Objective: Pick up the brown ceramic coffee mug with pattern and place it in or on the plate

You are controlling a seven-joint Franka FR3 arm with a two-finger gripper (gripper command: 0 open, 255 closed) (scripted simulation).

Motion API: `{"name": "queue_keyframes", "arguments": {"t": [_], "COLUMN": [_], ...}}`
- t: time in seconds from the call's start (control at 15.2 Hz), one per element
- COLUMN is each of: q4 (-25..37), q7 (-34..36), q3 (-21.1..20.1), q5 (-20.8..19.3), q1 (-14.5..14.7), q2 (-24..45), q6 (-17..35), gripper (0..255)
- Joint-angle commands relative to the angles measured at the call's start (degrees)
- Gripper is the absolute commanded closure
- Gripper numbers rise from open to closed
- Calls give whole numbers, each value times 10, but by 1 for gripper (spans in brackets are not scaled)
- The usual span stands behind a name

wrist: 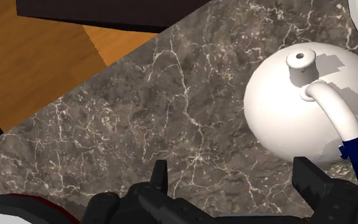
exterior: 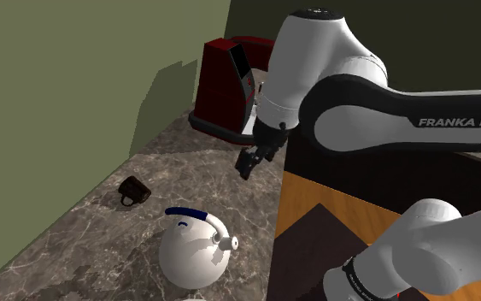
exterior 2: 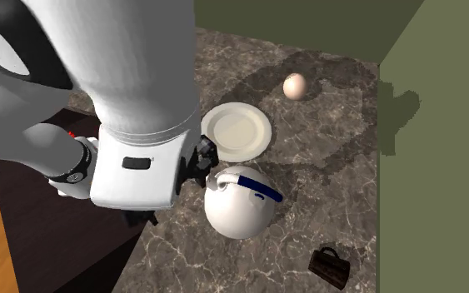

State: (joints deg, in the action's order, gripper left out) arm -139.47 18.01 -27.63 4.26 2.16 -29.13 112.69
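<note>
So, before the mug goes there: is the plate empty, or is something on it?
Empty. The plate shows a bare pale face; the mug sits well apart from it on the counter.

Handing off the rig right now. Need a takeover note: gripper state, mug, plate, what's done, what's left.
Gripper: open, empty, above the marble counter beside the white kettle.
Brown mug: on the counter, untouched, on the kettle's far side from the plate.
Plate: bare.
Done: nothing yet.
Left: reach the mug, grasp, lift, carry it past the kettle, set it on the plate.
</note>
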Motion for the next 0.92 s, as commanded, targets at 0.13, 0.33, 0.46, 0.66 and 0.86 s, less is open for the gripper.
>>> {"name": "queue_keyframes", "arguments": {"t": [0.13,0.33,0.46,0.66,0.86], "q4": [34,68,97,150,212], "q7": [81,155,214,310,391], "q3": [-74,-129,-162,-193,-188], "q5": [-54,-123,-185,-299,-407], "q1": [-21,-43,-56,-54,-15], "q2": [88,162,220,321,423], "q6": [58,85,93,82,51], "gripper": [0,0,0,0,0]}}
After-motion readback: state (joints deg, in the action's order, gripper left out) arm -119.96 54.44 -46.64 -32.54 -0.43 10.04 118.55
